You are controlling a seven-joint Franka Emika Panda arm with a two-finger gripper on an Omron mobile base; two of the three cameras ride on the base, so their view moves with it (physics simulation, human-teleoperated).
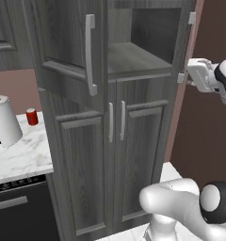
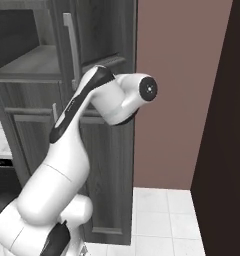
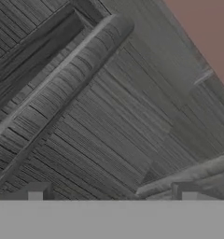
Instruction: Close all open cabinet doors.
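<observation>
The gripper (image 3: 112, 196) (jaws parted, empty) pressed the open right-hand charcoal wood-grain cabinet door (image 1: 189, 47); a glancing push risked slipping off.

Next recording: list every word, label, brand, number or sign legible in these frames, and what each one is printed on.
None: no legible text in any view.
The red can on the marble counter shows no readable label; it is too small.
The paper towel roll, the cabinet doors and the dishwasher front carry no print.
</observation>
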